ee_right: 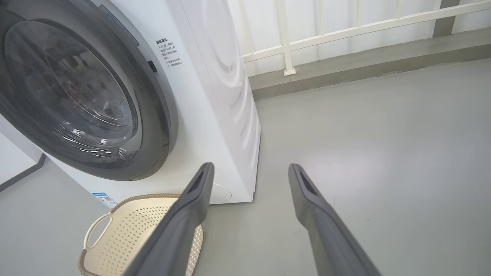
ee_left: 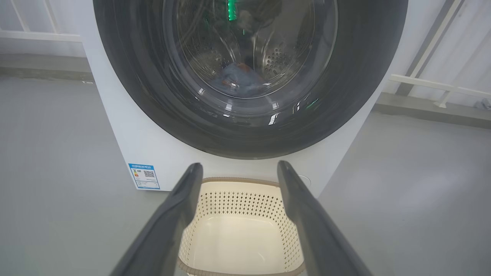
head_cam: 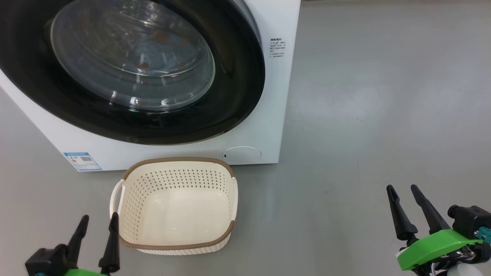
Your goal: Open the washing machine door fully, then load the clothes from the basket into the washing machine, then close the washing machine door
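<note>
Left gripper point(head_cam: 99, 217) and right gripper point(head_cam: 402, 188) hover wide-jawed, holding nothing, over the grey floor point(head_cam: 364, 115), with the basket point(head_cam: 174, 159) just beside the left, before the washing machine point(head_cam: 268, 130), whose shut washing machine door point(head_cam: 234, 96) screens the clothes point(ee_left: 239, 80).

Right gripper point(head_cam: 402, 188): two long, tapering black fingers point(head_cam: 399, 216) are rising from a bright green bracket point(head_cam: 433, 245). A black housing point(head_cam: 468, 216) is carrying a teal connector point(head_cam: 484, 232), possibly a cable plug. Left gripper point(head_cam: 99, 216): is showing matching black fingers and a green edge.
</note>
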{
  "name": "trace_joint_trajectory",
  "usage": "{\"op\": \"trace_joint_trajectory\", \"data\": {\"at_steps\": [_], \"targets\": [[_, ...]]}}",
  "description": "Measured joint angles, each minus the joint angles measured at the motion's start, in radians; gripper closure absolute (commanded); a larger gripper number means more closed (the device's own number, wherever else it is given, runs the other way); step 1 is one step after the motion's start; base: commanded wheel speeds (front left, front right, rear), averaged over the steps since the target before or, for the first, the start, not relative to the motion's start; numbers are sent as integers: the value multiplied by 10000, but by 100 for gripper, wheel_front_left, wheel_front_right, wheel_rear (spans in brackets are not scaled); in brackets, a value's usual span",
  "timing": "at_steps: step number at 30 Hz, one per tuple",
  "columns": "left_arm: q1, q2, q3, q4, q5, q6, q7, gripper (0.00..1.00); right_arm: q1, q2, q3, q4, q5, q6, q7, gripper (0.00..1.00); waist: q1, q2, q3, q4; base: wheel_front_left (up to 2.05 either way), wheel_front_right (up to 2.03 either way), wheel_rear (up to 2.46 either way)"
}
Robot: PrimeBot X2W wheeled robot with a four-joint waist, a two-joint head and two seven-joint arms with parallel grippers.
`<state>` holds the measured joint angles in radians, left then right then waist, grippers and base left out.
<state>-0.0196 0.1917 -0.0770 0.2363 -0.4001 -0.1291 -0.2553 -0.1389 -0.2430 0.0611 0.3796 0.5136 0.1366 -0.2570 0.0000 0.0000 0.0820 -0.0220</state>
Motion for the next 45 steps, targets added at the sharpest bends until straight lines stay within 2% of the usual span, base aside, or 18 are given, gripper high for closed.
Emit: {"op": "trace_joint_trajectory", "data": {"at_steps": [9,10,16,45], "targets": [[0,-27,180,-96,36,0,0,0,0,19,-10,-31,0,0,0,0,0,0,-9,37,0,0,0],[7,-65,165,-4,33,2,2,100,3,56,-2,63,-2,2,0,100,0,0,-10,37,0,0,0],[206,-545,-12,504,-79,2,84,100,279,456,40,585,27,2,48,100,0,0,-16,38,0,0,0],[195,-683,261,514,-2755,2,844,100,317,769,-376,267,2487,2,863,100,2,0,-197,81,0,0,0]]}}
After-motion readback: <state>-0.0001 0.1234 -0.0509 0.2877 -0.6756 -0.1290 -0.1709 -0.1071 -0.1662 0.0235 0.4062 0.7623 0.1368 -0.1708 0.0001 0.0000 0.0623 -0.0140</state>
